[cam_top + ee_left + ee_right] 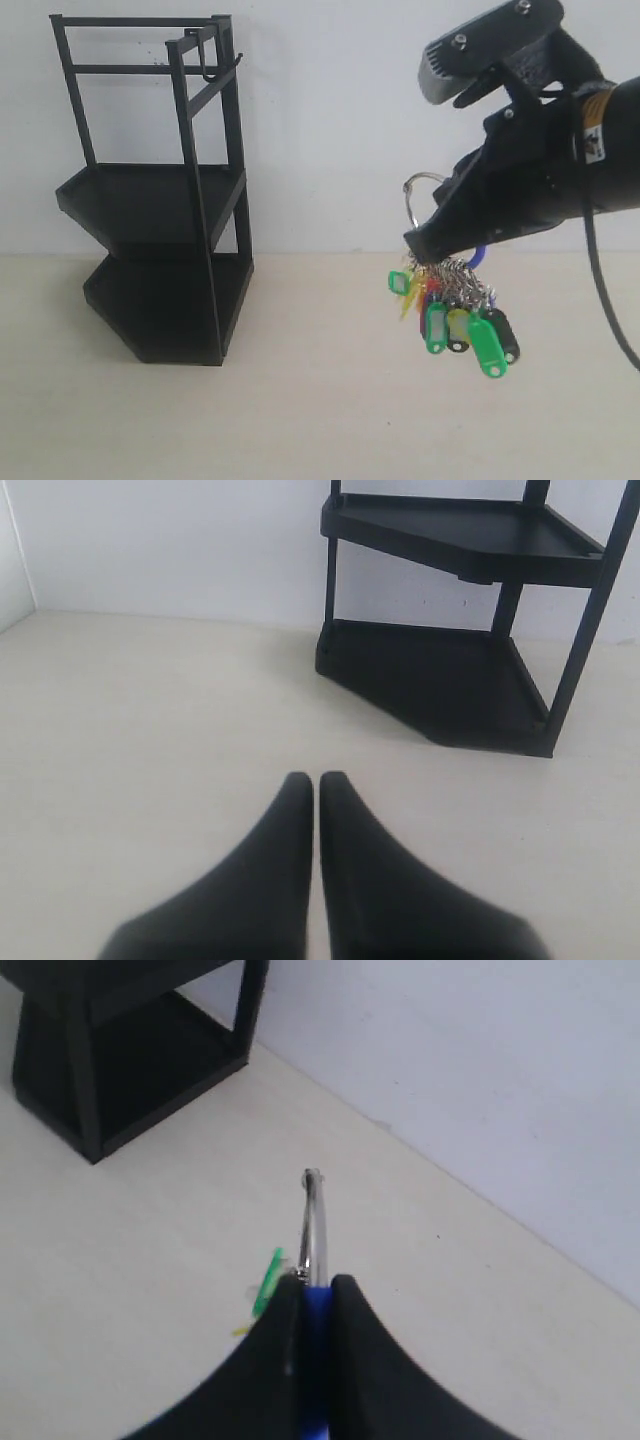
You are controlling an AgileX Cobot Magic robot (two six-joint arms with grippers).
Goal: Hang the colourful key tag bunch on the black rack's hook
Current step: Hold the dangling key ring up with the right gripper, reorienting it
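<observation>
The colourful key tag bunch hangs in the air at the right, its green, yellow and red tags dangling below my right gripper. That gripper is shut on the bunch's blue loop, and the silver ring sticks out past the fingertips. The black rack stands at the left against the wall, well apart from the bunch. Its small hook juts from the top bar. My left gripper is shut with nothing in it, low over the table before the rack.
A pale tabletop meets a white wall behind. Open table lies between the rack and the hanging bunch. The rack's lower shelf shows in the right wrist view.
</observation>
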